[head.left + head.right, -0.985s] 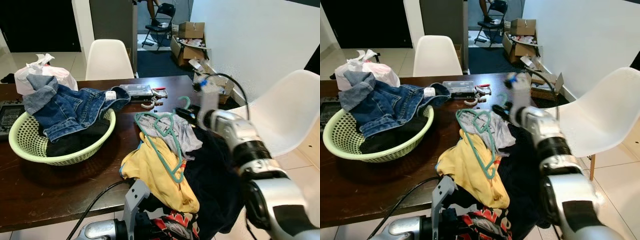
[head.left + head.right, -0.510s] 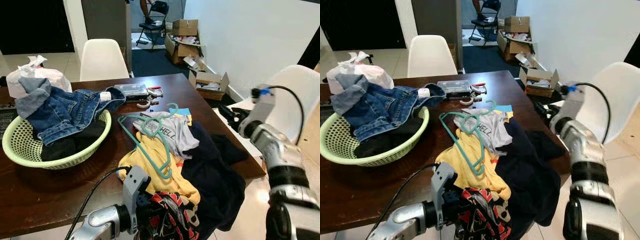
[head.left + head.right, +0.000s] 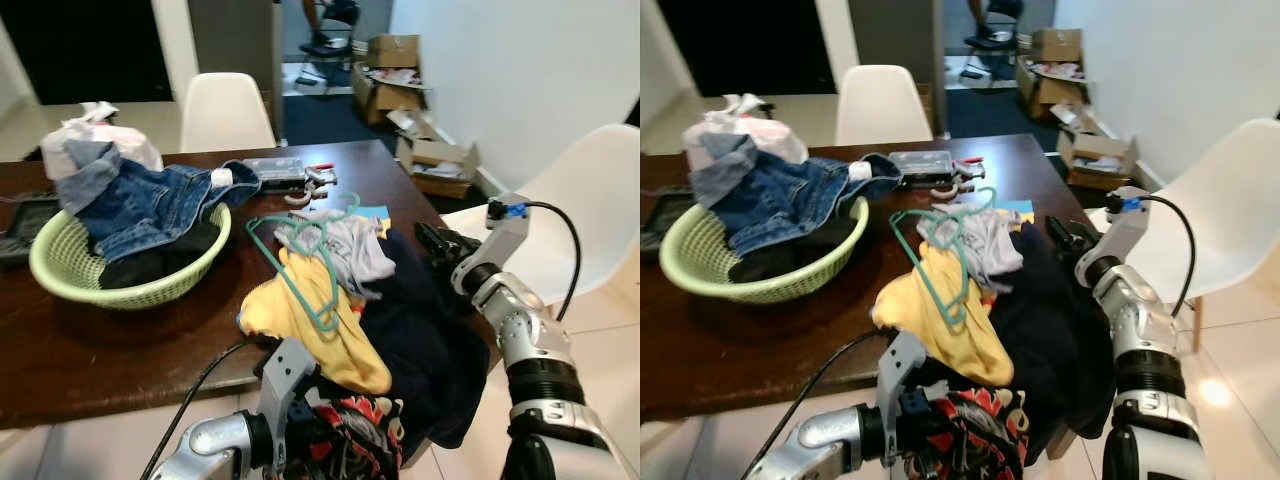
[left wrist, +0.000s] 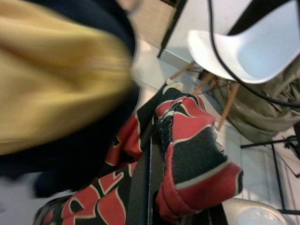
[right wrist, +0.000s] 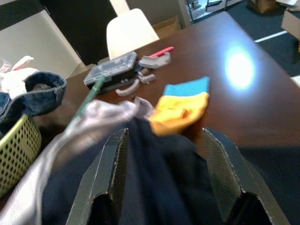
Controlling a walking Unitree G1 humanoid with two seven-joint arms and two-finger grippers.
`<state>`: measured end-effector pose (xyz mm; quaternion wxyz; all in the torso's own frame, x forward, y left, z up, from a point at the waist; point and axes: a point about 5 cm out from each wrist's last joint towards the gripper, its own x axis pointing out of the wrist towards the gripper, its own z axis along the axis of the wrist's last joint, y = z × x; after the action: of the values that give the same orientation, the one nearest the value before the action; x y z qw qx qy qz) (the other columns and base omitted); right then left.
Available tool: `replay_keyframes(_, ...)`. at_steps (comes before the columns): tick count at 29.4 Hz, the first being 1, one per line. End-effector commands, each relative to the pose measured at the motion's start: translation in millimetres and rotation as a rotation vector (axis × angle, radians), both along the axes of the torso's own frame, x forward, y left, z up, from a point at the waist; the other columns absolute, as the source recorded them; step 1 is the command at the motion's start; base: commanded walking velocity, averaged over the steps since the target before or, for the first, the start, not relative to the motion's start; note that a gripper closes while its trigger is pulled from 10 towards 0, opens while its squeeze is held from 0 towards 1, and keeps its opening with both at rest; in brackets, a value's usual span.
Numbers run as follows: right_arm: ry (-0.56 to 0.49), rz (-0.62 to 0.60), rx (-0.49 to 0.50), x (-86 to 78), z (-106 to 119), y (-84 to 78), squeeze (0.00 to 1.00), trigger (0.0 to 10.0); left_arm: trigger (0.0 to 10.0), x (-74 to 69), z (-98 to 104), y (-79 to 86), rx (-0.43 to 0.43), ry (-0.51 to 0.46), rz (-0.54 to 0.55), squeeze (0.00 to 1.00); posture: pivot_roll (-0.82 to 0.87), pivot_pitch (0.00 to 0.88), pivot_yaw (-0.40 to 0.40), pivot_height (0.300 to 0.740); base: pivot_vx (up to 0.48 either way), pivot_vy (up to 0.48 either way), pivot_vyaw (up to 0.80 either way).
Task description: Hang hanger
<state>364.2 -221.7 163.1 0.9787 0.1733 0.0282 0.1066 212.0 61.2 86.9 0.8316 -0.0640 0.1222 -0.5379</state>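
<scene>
Your target, the teal hanger (image 3: 308,268), lies flat on top of the clothes pile on the dark surface (image 3: 120,345), resting on the yellow garment (image 3: 310,320) and the grey T-shirt (image 3: 345,245). Its hook end points away from you, toward the small clutter near the far edge, and its long body runs back toward you and slightly to your left, ending on the yellow cloth.

Your right claw (image 3: 432,240) hovers off the right edge of the surface, above the dark navy garment (image 3: 420,340) that hangs over that edge. From it, the hanger lies to your left and a little farther out, near but not touching. In the right wrist view the fingers (image 5: 107,180) stand apart with nothing between them, looking over the navy cloth toward the grey shirt and the teal hook end (image 5: 89,101).

Your left claw (image 3: 330,440) sits low, below the near edge, clenched on the red and black patterned garment (image 4: 187,159). It is busy and lower down, so the right arm looks like the better one for the hanger.

You would probably need to swing the right claw leftward across the navy cloth and meet the hanger across its thin bar, not along it. The green basket (image 3: 75,285) with denim is well apart, on your left.
</scene>
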Motion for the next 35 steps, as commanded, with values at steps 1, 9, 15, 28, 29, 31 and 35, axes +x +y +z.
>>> replay_keyframes(1, 0.001, -0.036, -0.012, -2.5, -5, -4.9, 0.00, 10.0, 10.0, 0.2, 6, -4.8, -0.008, -0.039, -0.037, 0.00, 0.03, 0.000, -0.040, 0.740, -0.398, -0.274, 0.00)
replay_keyframes(9, 0.031, -0.087, 0.014, -7.5, -19, -5.4, 0.00, 10.0, 10.0, 6.0, 7, -8.8, -0.005, -0.053, -0.053, 0.00, 0.02, 0.000, -0.025, 0.740, -0.387, -0.285, -0.75)
replay_keyframes(15, 0.043, -0.098, 0.011, -9.7, -25, -4.8, 0.00, 10.0, 10.0, 11.6, 9, -9.1, -0.002, -0.072, -0.055, 0.00, 0.01, 0.000, -0.019, 0.740, -0.369, -0.296, -0.76)
replay_keyframes(28, 0.045, -0.034, 0.016, -10.2, -32, 15.6, 0.00, 10.0, 10.0, 62.1, 27, 12.9, 0.070, -0.232, 0.177, 0.00, 0.01, 0.000, -0.012, 0.740, 0.000, 0.000, -0.76)
replay_keyframes(29, 0.043, -0.028, 0.018, -10.3, -32, 16.5, 0.00, 10.0, 10.0, 64.2, 28, 14.9, 0.082, -0.241, 0.191, 0.00, 0.01, 0.000, -0.013, 0.740, 0.000, 0.000, -0.76)
replay_keyframes(31, 0.043, -0.028, 0.018, -10.3, -32, 16.5, 0.00, 10.0, 10.0, 64.2, 28, 14.9, 0.082, -0.241, 0.191, 0.00, 0.01, 0.000, -0.013, 0.740, 0.000, 0.000, -0.76)
replay_keyframes(35, 0.027, 0.017, 0.020, -10.8, -32, 24.8, 0.00, 10.0, 10.0, 75.2, 36, 24.6, 0.077, -0.284, 0.260, 0.00, 0.02, 0.000, -0.011, 0.740, 0.000, 0.000, -0.76)
